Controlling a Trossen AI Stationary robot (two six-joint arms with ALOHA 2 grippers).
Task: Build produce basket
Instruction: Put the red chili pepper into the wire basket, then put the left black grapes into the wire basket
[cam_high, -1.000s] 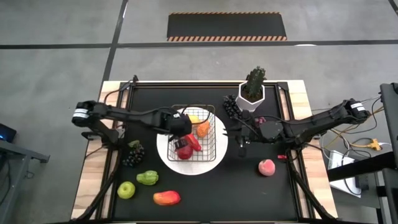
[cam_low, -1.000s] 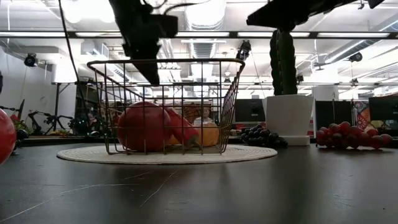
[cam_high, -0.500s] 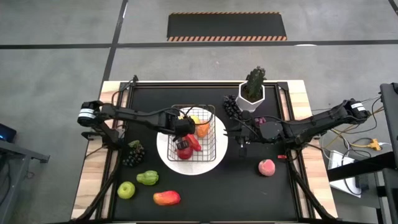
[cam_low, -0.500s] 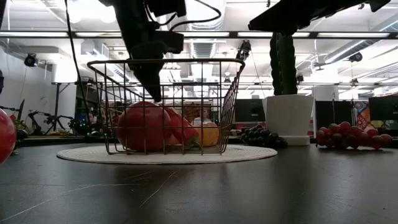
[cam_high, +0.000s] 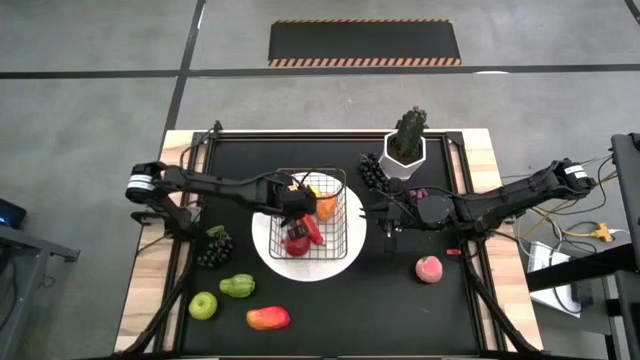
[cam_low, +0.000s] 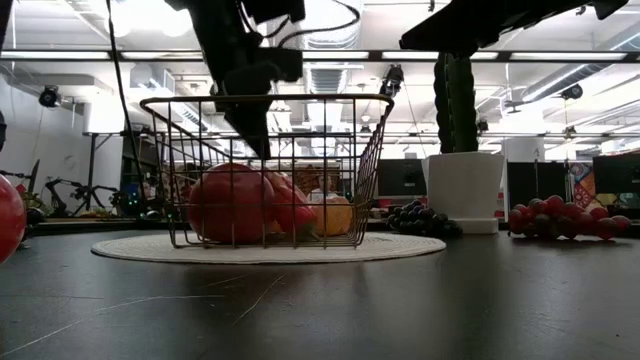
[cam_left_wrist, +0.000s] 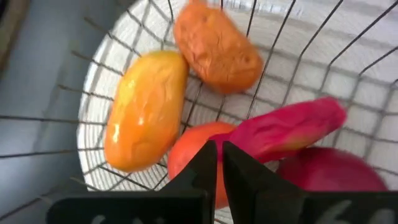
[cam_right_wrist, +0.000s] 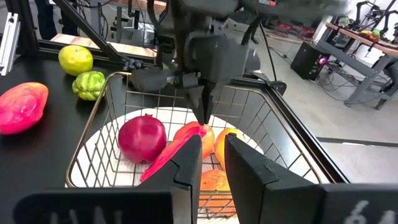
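The wire basket (cam_high: 345, 182) stands on a round white plate (cam_high: 262, 240) at the table's middle. In it lie a red round fruit (cam_right_wrist: 142, 138), a red chili (cam_right_wrist: 171, 155), a yellow mango (cam_left_wrist: 146, 109) and an orange fruit (cam_left_wrist: 217, 46). My left gripper (cam_right_wrist: 203, 115) is shut and reaches down inside the basket, its tips just over the chili's raised end. My right gripper (cam_high: 388, 232) hangs to the right of the basket, pointing at it, narrowly open with nothing between its fingers (cam_right_wrist: 186, 168). My left gripper comes into the basket from above, slanting toward the table's right. Its shut fingertips (cam_left_wrist: 208, 155) stand right at the chili's raised end (cam_right_wrist: 198, 129). Whether they touch it, I cannot tell. The chili leans on the other fruit in the basket.
Near the front left lie dark grapes (cam_high: 213, 247), a green pepper (cam_high: 237, 286), a green apple (cam_high: 203, 305) and a red-yellow mango (cam_high: 267, 318). A peach (cam_high: 429, 269) lies at the front right. A potted plant (cam_high: 407, 140) and more grapes (cam_high: 372, 172) stand behind the basket.
My left gripper has sunk deeper into the basket, down toward the fruit and slightly toward the table's right. The chili in the basket has shifted a little; the other fruit in the basket and my right arm have kept still.
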